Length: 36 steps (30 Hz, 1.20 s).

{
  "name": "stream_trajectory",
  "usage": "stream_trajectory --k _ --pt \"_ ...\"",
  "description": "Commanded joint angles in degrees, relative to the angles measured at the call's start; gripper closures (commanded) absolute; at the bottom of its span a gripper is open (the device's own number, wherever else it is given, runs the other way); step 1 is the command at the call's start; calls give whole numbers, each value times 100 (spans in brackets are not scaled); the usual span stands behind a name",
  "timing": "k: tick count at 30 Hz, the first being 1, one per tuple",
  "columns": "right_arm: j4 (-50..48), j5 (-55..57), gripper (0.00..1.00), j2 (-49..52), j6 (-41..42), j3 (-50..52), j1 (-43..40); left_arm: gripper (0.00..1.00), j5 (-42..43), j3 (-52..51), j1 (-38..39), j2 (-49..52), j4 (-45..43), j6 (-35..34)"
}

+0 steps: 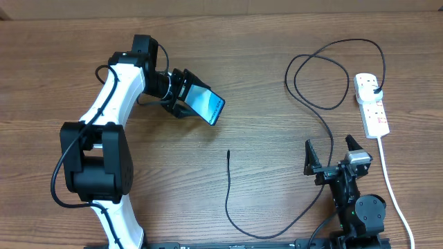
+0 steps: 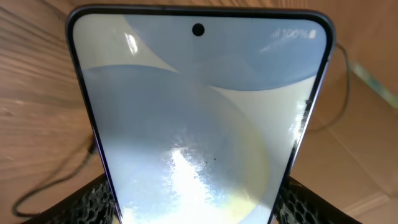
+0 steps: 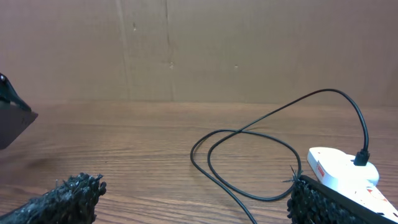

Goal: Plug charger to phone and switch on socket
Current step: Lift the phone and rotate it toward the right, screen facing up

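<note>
One phone [image 1: 208,105] clenched in the left claw [image 1: 188,97]; right claw [image 1: 331,153] spread empty; charger [image 1: 320,111] plugged into socket [image 1: 374,114] on tabletop [image 1: 263,55].

faint "100%" at the top-right corner of the phone [image 2: 199,124] screen.

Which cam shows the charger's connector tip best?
Overhead: the connector tip lies free on the table, fully visible. Right wrist shows only the cable and its plug in the socket. Left wrist is mostly phone, no tip.
</note>
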<state>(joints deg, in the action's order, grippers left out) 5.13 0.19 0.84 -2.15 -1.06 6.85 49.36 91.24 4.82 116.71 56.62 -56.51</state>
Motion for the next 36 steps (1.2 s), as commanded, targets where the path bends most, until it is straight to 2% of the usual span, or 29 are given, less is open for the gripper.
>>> stream_trajectory --k 1,7,18,27,36 --pt "-35 -31 0 -68 -31 61 22 96 964 184 -31 39 -2 125" --pt "-35 -31 0 -68 -31 61 22 96 1628 184 -31 39 9 127" --pt "-37 -31 0 -68 -31 63 22 96 2363 184 -31 39 15 125" --pt "-35 -28 0 -68 -31 63 22 96 3434 181 -31 39 13 125" --pt "-37 -31 0 -68 -31 63 22 96 3582 181 -31 39 15 125"
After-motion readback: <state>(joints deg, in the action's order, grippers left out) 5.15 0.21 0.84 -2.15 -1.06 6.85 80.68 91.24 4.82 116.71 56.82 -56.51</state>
